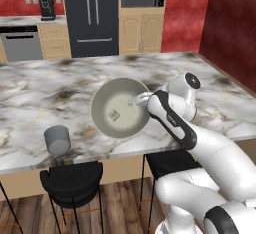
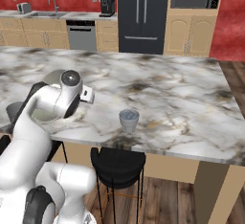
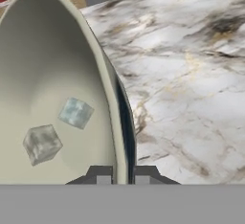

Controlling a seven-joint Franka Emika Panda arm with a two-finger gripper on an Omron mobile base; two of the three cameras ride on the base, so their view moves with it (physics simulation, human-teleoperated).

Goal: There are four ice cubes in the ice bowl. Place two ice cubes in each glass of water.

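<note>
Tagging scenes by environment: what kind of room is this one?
A rendered home kitchen, by the look of it. A long marble-topped island counter with black bar stools under its edge, a dark double-door fridge set among beige wooden cabinets, and a steel sink with a tap against the red back wall.

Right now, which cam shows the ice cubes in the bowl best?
Hand view: two ice cubes lie large and distinct inside the ice bowl. The left base view shows the whole bowl from above, cubes only faint specks. In the right base view the arm hides most of the bowl.
</note>
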